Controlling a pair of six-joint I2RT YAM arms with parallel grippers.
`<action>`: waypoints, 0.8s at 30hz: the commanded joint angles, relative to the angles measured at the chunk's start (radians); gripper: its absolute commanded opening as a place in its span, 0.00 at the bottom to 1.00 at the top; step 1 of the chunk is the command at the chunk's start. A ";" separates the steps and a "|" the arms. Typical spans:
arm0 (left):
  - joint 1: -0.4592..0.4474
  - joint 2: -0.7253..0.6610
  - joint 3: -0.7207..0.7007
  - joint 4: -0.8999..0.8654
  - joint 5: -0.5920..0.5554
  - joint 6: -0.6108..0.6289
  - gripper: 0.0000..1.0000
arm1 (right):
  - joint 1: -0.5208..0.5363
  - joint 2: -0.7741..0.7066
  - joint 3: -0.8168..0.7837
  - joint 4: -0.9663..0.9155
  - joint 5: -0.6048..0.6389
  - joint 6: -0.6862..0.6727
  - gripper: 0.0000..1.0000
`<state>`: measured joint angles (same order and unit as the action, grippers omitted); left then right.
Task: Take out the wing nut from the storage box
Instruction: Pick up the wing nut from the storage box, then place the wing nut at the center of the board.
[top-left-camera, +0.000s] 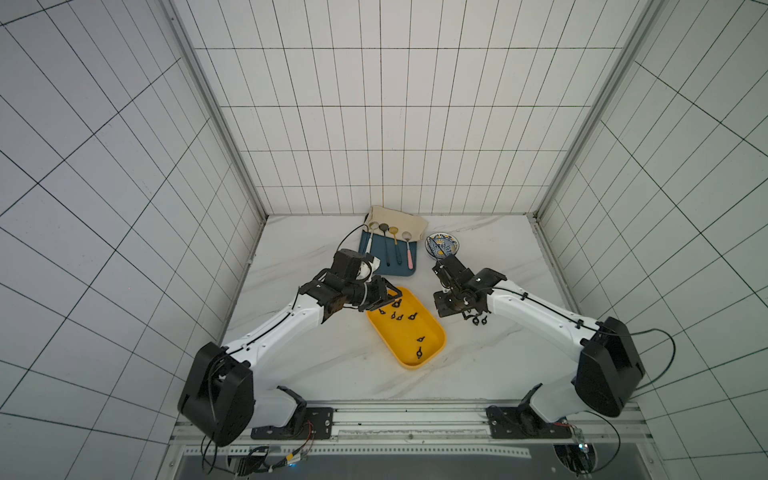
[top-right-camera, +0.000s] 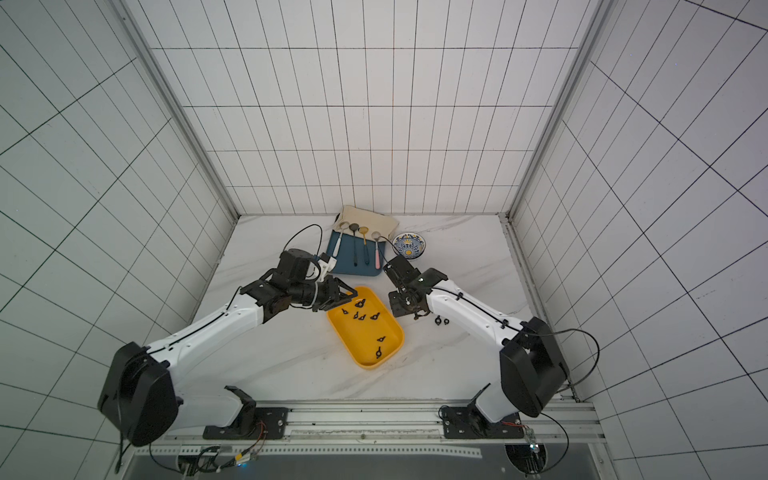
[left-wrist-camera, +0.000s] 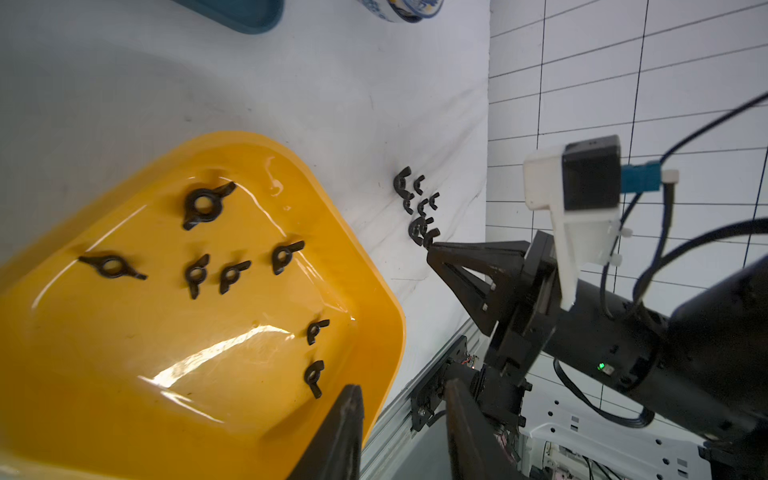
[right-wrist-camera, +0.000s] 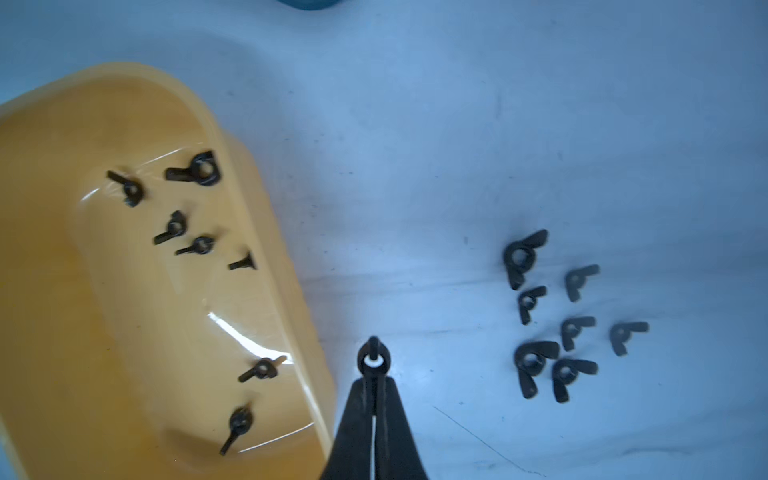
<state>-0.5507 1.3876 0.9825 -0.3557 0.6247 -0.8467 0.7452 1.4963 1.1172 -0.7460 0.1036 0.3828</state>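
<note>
Storage box (top-left-camera: 397, 338): table (top-left-camera: 332, 374) centre, seven wing nuts (left-wrist-camera: 195, 274) inside.
Loose nuts (right-wrist-camera: 572, 328): on table, right of box.
Tray (top-left-camera: 401, 269): behind box; bowl (top-left-camera: 442, 245) to its right.

storage box (top-left-camera: 401, 338): yellow, shallow, seven black wing nuts (left-wrist-camera: 203, 203) inside | wing nut (right-wrist-camera: 361, 360): black, gripped just outside box rim

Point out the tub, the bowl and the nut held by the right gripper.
tub (top-left-camera: 399, 340), in a top view, bare floor
bowl (top-left-camera: 442, 245), in a top view, painted inside
held nut (right-wrist-camera: 362, 360), right wrist view, its ring
</note>
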 joint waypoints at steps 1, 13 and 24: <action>-0.067 0.085 0.062 0.060 -0.025 -0.017 0.37 | -0.045 0.009 -0.077 -0.031 0.044 0.033 0.00; -0.183 0.224 0.085 0.171 0.003 -0.075 0.37 | -0.088 0.124 -0.180 0.051 0.052 0.099 0.00; -0.183 0.233 0.073 0.175 0.004 -0.068 0.37 | -0.120 0.175 -0.183 0.078 0.034 0.093 0.00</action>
<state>-0.7322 1.6135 1.0599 -0.2050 0.6247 -0.9195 0.6350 1.6505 0.9512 -0.6693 0.1345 0.4683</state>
